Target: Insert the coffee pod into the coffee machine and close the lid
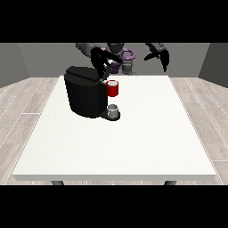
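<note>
The black coffee machine [84,95] stands on the white table [133,142], left of the middle. A red cylindrical holder [112,89] sticks out at its front right, and a small grey cup [114,111] sits on the base below it. The hand at the view's left [101,62] hovers over the machine's top right edge, just above the holder, with its fingers spread downward and holding nothing. The hand at the view's right [159,54] is raised well off the table with its fingers hanging relaxed. No separate coffee pod can be made out.
The robot's torso [121,60], with purple and grey parts, sits behind the table's far edge. The white tabletop stretches wide to the right of and in front of the machine. A wooden floor surrounds the table.
</note>
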### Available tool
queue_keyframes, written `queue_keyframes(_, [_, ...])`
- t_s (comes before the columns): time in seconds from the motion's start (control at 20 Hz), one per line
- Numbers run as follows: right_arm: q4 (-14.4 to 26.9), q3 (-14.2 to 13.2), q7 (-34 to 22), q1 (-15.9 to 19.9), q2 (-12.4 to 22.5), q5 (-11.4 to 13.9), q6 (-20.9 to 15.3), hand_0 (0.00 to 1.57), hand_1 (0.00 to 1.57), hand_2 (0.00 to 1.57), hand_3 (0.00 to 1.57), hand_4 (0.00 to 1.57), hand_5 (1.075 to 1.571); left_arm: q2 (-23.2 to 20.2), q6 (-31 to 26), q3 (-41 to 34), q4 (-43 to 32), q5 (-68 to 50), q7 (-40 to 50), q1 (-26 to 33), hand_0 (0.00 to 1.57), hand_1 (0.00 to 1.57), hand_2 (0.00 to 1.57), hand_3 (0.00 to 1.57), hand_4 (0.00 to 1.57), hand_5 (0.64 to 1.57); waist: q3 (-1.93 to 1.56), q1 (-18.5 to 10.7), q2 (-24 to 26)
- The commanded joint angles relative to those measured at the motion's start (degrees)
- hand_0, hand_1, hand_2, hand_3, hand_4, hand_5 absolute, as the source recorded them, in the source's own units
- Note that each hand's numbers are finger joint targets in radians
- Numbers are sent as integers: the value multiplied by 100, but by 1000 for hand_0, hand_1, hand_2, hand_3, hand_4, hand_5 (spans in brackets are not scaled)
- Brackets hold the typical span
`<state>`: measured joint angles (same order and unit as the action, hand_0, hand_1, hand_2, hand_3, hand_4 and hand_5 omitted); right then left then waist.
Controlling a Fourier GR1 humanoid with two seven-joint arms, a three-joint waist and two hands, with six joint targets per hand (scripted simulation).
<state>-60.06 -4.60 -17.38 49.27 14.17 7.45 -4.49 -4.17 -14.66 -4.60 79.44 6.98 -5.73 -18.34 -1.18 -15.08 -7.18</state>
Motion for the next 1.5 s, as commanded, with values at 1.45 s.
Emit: queue_keyframes(1.45, [677, 60, 696, 2396, -188, 332, -4, 0, 0, 0, 0, 98, 1571, -253, -391, -154, 249, -382, -313, -674, 0, 0, 0, 0, 278, 1571, 123, -1239, -1259])
